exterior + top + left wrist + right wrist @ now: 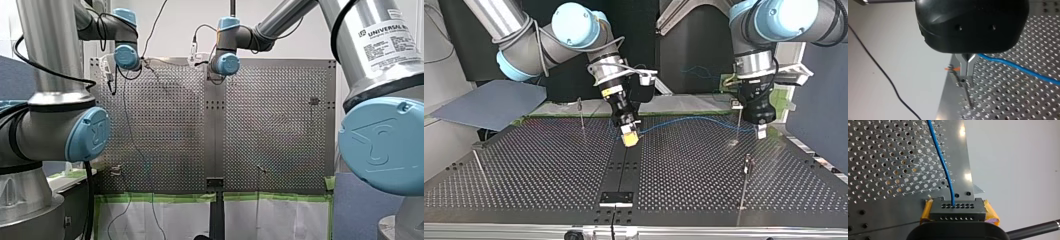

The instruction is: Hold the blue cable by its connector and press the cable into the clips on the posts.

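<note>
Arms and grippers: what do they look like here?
My left arm and my right arm are silver tubes with light-blue joint caps and black cables; my right arm carries a Universal Robots label. My left gripper is black with slim metal fingers; my right gripper has yellow pads.

Silver tubing and sky-blue joint caps [90, 132] on both arms. My right arm [385, 75] wears a white Universal Robots label [387, 42], and black cables [50, 70] loop along my left arm [47, 30]. Now the left claw [762, 131]: rounded black housing, slim metal fingers [965, 71], two small screw [962, 80] holes. The right claw [629, 137] is black with yellow pads [991, 212].
</note>
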Tool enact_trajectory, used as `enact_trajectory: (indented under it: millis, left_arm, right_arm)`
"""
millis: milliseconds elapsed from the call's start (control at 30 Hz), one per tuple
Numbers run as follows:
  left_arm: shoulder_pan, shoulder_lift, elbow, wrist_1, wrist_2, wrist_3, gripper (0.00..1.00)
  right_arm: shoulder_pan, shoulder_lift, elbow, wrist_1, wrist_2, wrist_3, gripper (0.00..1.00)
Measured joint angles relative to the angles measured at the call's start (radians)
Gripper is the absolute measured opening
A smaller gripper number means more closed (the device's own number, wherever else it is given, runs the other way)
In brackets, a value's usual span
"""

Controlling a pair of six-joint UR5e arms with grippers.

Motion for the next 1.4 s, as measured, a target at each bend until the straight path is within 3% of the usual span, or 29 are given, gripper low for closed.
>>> enact_trajectory:
  millis: [133,467,1133,1400]
  left_arm:
    - [0.003,-0.009,0.004,0.015,0.002,-0.007,0.00]
    - [0.008,-0.046,0.005,0.043,0.009,-0.079,0.00]
    - [0.043,-0.057,0.015,0.056,0.023,-0.100,0.00]
    - [0.056,-0.058,0.058,0.052,0.035,-0.123,0.00]
  right_arm:
    - [0.001,0.014,-0.008,0.000,0.001,0.000,0.00]
    - [0.008,0.022,-0.034,0.007,0.006,0.001,0.00]
    - [0.003,0.051,-0.104,0.031,0.009,0.005,0.00]
    - [0.015,0.094,-0.161,0.075,0.013,0.004,0.00]
